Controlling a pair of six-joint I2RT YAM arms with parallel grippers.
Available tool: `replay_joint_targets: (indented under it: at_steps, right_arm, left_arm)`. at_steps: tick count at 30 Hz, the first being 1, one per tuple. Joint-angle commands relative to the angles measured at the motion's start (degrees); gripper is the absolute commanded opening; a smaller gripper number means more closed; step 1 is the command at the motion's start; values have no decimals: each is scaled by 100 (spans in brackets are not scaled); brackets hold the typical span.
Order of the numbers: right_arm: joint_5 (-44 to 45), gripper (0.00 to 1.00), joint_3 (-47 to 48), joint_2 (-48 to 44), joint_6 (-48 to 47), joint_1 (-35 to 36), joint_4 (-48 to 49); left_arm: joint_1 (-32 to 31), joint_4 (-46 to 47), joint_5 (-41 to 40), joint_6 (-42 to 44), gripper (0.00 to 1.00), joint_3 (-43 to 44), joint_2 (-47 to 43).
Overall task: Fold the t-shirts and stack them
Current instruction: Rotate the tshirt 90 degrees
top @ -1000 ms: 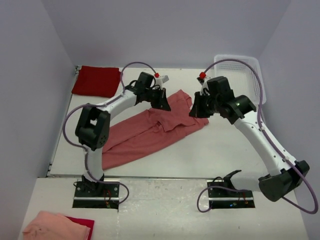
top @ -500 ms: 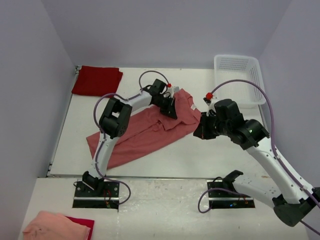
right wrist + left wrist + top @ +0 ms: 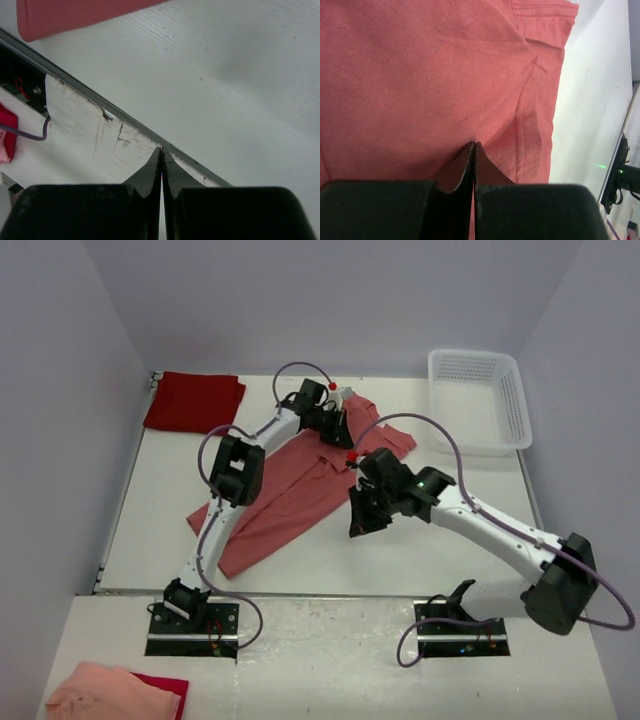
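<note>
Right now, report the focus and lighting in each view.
Top external: evenly lit and sharp, with only soft shadows on the table. Left wrist: the salmon t-shirt shows crisp weave and stitching; the left fingers are near-featureless black. Right wrist: the table grain is sharp, with a faint grey shadow patch upper right; the right fingers are equally dark.

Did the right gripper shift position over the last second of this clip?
Yes. The right gripper has travelled away from the white basket, leftward and toward the near edge of the table; it is shut, beside the salmon t-shirt.
</note>
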Motion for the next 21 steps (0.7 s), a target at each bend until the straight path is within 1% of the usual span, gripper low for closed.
replay_joint_targets:
  at_steps: [1, 4, 5, 6, 9, 10, 12, 13, 15, 16, 18, 20, 21]
  right_arm:
    - [-159, 0, 615, 903, -167, 209, 633]
    - [-274, 0, 1160, 1573, -273, 350, 827]
    - [-317, 0, 1285, 1993, -290, 368, 862]
    - [-387, 0, 1425, 2180, -299, 403, 914]
    - [-660, 0, 2014, 2857, -326, 543, 941]
    - [-722, 0, 2355, 3015, -335, 596, 907]
    - [-871, 0, 2673, 3445, -352, 736, 880]
    - [-959, 0, 3014, 3587, -361, 780, 845]
    - [-1248, 0, 3323, 4035, -352, 877, 827]
    - [-1371, 0, 3647, 4193, -343, 912, 801]
    - [-1704, 0, 3956, 4631, -343, 1000, 774]
    - [-1829, 0, 4378, 4896, -326, 1079, 757]
    - [-2082, 0, 4510, 5020, -317, 1097, 765]
  left_arm:
    - [435, 242, -183, -89, 0, 156, 225]
    - [786, 551, -33, -213, 0, -81, 129]
    - [874, 542, -42, -204, 0, -90, 119]
    - [1058, 534, 2, -187, 0, -90, 111]
    - [1383, 481, -33, -108, 0, -134, 49]
    - [1454, 498, -7, -90, 0, -178, 14]
    - [1656, 533, 11, -99, 0, -196, -4]
    - [1709, 542, 11, -107, 0, -187, -4]
    - [1850, 577, 29, -143, 0, -196, -4]
    - [1885, 595, 29, -169, 0, -213, -12]
    - [1965, 621, 46, -204, 0, -231, -30]
    - [2017, 630, 116, -213, 0, -275, -48]
    - [2026, 630, 117, -222, 0, -301, -82]
